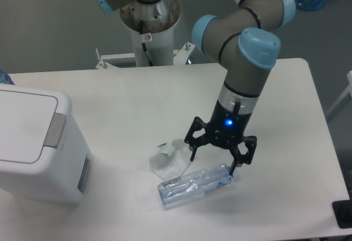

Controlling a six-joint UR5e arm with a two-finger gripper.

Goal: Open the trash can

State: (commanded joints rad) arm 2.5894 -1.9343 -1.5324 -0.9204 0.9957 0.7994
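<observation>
1 trash can (33,142), lid shut; 1 bottle (195,185).

Trash can (33,158) is showing as smooth white plastic with a slight sheen, grey matt push tab (54,130) on the lid. Bottle (195,183) is reading as clear crushed plastic, glossy. The crumpled wrapper (170,161) is looking like thin translucent film, possibly plastic. Gripper (213,160) is looking matt black. Table (137,98) is presenting as smooth matt white. Arm joints are wearing glossy blue caps (258,47).
</observation>
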